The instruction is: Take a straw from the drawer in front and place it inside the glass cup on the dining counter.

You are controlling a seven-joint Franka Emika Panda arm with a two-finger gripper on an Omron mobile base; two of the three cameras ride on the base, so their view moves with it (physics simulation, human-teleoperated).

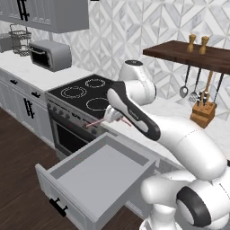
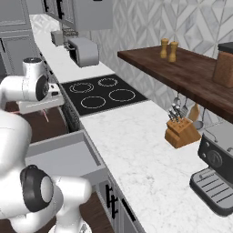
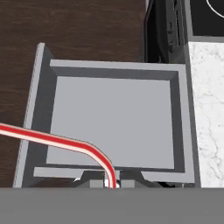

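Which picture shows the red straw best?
The hand view: the straw runs big and clear, bend included, from the shut gripper over the open drawer. The left base view shows a thin pink line; the right base view shows a faint sliver.

Red straw (image 3: pixel 57 141); light-grey drawer (image 3: pixel 113 122); white-veined counter (image 2: pixel 136 145).

you see a wall (image 1: pixel 134 27) of pale diamond-patterned tiles at the far side, with a dark wood shelf (image 1: pixel 193 56) on it to the right. grey cabinets (image 1: pixel 49 13) hang far left, and the floor (image 1: pixel 18 179) is dark wood planks, evenly lit.
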